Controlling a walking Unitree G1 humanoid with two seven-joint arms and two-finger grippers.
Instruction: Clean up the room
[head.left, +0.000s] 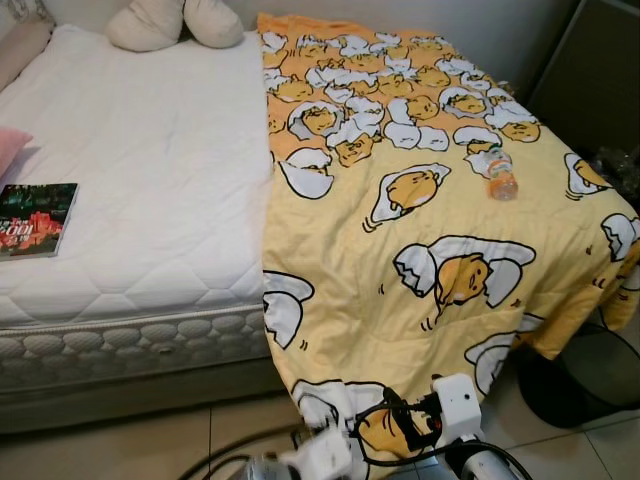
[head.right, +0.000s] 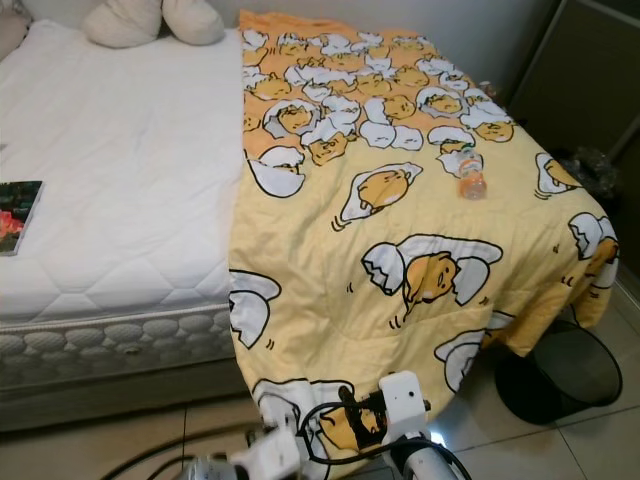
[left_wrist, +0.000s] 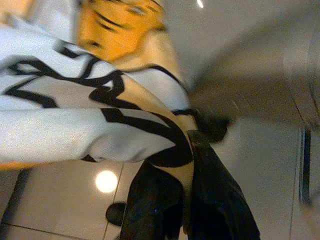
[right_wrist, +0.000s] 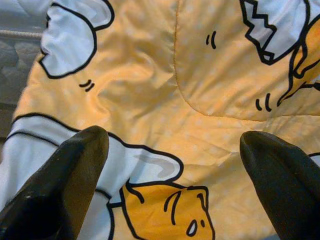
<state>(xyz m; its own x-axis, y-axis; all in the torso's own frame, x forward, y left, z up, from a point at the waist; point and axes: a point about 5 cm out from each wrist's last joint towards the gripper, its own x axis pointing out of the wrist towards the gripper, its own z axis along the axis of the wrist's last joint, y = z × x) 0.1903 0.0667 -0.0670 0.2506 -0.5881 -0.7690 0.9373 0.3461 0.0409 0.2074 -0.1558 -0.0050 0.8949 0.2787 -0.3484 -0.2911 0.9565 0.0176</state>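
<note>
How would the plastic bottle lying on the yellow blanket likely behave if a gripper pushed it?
The plastic bottle lies on its side, so it would probably roll. It looks clear and mostly empty, so likely light. The soft yellow blanket might slow it.

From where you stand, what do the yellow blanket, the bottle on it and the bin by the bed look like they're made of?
Blanket: soft quilted fabric, matte, judging by stitched seams and folds; the left gripper is pinching its hem.
Bottle: probably clear plastic, see-through with glints.
Bin: looks like dark wire mesh, though too small to be sure.
</note>
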